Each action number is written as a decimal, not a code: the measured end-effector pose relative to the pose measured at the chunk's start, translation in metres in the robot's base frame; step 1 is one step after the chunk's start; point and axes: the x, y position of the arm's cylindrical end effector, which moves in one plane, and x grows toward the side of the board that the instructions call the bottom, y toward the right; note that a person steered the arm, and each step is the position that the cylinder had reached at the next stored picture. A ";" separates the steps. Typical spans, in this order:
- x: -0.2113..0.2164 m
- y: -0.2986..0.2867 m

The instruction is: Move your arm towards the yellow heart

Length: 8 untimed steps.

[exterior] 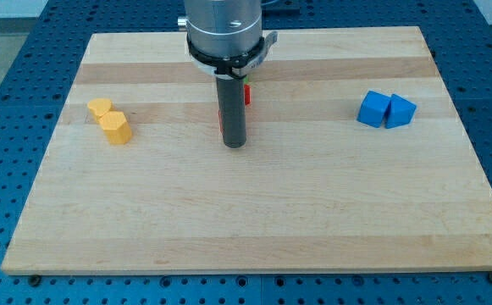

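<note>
Two yellow blocks lie touching at the view's left. The upper one (100, 108) has a rounded, lobed outline like a heart. The lower one (116, 128) looks more angular. My tip (234, 145) rests on the board near its middle, well to the right of both yellow blocks and a little lower than them. It touches no block that I can see.
A red block (246, 93) sits just behind the rod, mostly hidden by it. A blue cube (373, 109) and a blue wedge-like block (400, 112) touch each other at the right. The wooden board (246, 229) lies on a blue perforated table.
</note>
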 end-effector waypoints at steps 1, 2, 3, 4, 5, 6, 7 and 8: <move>0.006 -0.011; 0.040 -0.061; 0.038 -0.093; 0.018 -0.096; -0.014 -0.083; -0.016 -0.083; -0.016 -0.083; -0.017 -0.085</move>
